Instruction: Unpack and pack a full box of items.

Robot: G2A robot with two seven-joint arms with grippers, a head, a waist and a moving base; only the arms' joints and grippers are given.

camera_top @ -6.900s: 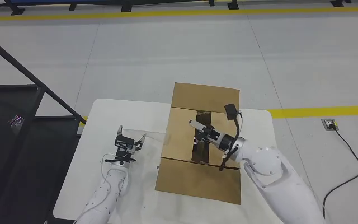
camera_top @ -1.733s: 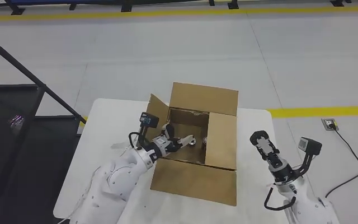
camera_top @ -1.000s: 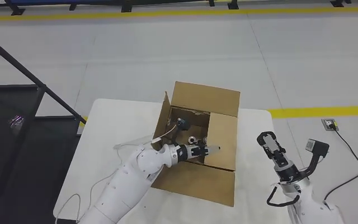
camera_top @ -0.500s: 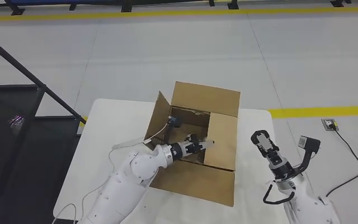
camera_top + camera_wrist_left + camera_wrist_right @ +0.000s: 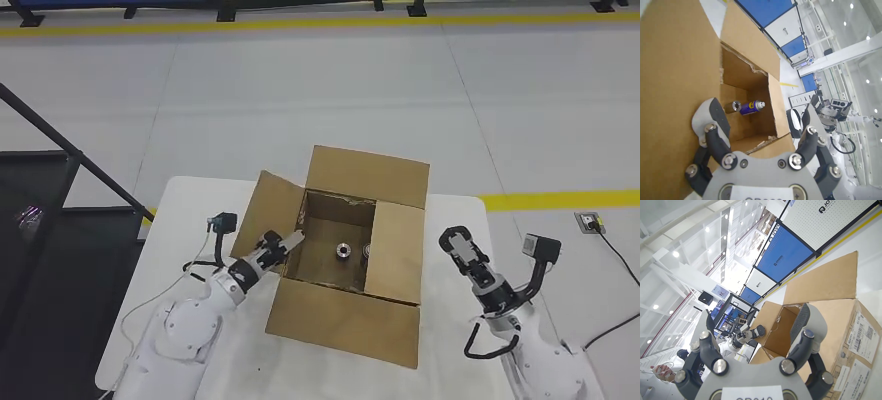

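The cardboard box [image 5: 340, 325] stands mid-table with its flaps apart. On its floor lie a silver cylinder [image 5: 343, 250] [image 5: 733, 107] and a blue spray can [image 5: 749, 108], the can partly hidden in the top view by the right flap [image 5: 395, 250]. My left gripper [image 5: 280, 243] [image 5: 762, 105] is open at the box's left rim, one finger against the outward-leaning left flap [image 5: 262, 212] [image 5: 677, 75]. My right gripper [image 5: 497, 250] [image 5: 756, 313] is open to the right of the box [image 5: 838, 317], apart from it, holding nothing.
The white table [image 5: 200, 210] has bare room left of the box and a narrower strip on the right. A black frame [image 5: 50, 200] stands beyond the table's left edge. The far flap [image 5: 368, 175] stands up behind the opening.
My left gripper has drawn back out of the box to its left rim, and the left flap has swung further outward. The right gripper shifted slightly.
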